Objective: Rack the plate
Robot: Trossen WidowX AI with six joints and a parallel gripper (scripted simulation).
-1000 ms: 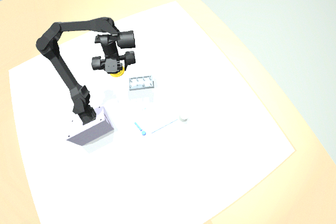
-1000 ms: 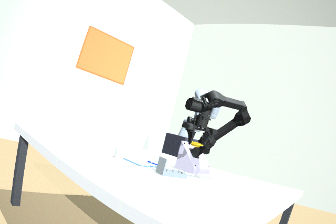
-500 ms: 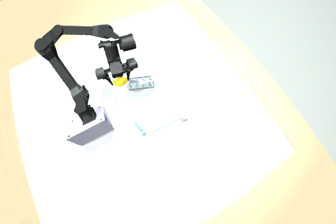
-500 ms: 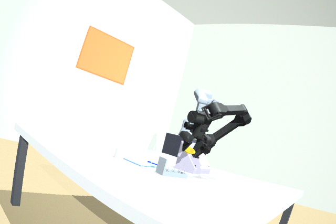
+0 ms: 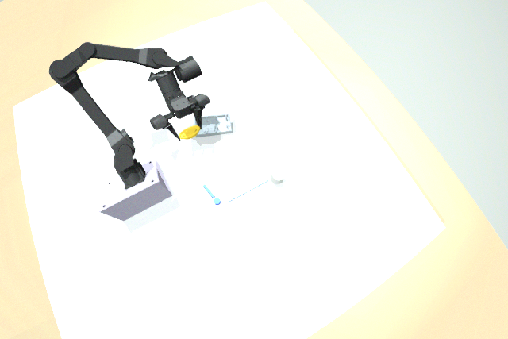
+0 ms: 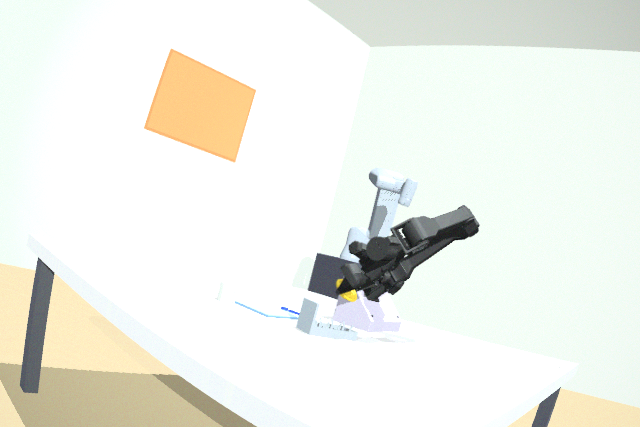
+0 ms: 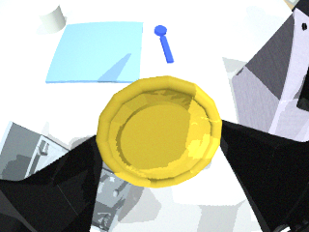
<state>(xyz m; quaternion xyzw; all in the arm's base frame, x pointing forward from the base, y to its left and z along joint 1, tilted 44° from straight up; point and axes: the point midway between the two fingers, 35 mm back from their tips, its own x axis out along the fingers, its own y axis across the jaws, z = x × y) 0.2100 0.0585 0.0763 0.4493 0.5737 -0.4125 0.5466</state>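
Observation:
The yellow plate is held across its width between the two fingertips of my gripper, which is shut on it. The plate is off the table and tilted, its hollow face toward the wrist camera. The grey dish rack stands on the table. In the top view the plate appears just left of it, overlapping its left end. In the wrist view the left finger and the plate hide part of the rack, including some of its rails and slots.
A blue spoon and a light blue square mat lie beyond the plate in the wrist view. A pale cup stands past the mat. The arm's lilac base block is close by.

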